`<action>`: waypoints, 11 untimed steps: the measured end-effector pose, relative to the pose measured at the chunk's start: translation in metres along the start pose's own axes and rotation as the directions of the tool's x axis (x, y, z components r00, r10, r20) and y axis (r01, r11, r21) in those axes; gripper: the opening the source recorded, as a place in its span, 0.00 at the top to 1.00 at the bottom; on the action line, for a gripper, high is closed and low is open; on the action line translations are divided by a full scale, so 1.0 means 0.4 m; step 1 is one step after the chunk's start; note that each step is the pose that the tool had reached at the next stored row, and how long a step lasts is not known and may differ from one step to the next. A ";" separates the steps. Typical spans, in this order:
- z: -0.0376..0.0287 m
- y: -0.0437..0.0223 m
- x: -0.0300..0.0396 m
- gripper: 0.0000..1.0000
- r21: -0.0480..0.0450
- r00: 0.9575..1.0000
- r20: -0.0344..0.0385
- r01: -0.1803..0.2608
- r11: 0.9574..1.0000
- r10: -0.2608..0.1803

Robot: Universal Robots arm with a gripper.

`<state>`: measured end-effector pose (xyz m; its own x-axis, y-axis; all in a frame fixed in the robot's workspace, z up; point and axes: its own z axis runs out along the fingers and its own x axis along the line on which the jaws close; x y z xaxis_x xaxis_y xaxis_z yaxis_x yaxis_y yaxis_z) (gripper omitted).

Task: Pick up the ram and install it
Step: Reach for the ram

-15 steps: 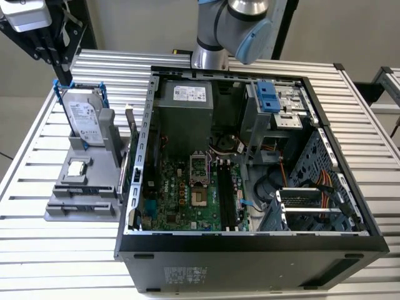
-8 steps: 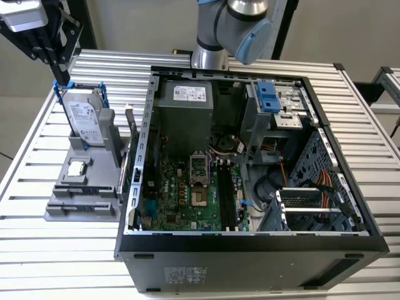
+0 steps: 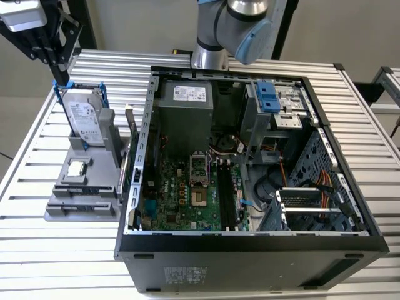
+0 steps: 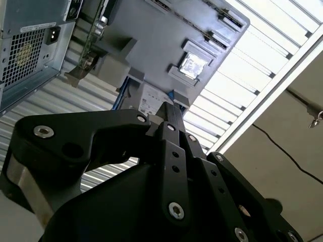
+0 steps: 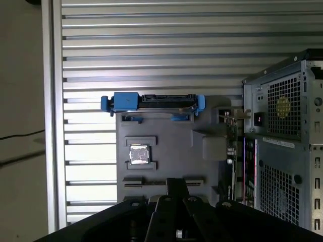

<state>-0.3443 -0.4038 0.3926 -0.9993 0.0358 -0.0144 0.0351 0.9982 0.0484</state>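
Exterior view overlooks case [image 3: 250,247]; both wrist views (nearer) share holder [image 5: 174,151] [image 4: 151,35].

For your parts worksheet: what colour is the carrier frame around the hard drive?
The carrier frame is blue; the first wrist view shows it best.

Entry: a table [image 3: 62,250] of ribbed aluminium slats is recorded beneath the fingers [image 5: 174,187]. Strong glare [image 5: 91,151] is noted on the slats near the fingertips. A pale floor [image 5: 22,101], crossed by a black cable [image 5: 20,136], is seen past the table edge. A second slatted table [image 3: 390,78] is observed well apart from the fingers.
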 end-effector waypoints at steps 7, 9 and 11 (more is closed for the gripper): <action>-0.001 -0.010 0.001 1.00 0.000 1.000 0.000 0.000 1.000 0.000; -0.001 -0.016 0.001 1.00 0.000 1.000 0.000 0.000 1.000 0.000; -0.001 -0.021 0.001 1.00 0.000 1.000 0.000 0.000 1.000 0.000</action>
<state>-0.3451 -0.4123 0.3926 -0.9993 0.0358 -0.0145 0.0351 0.9982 0.0484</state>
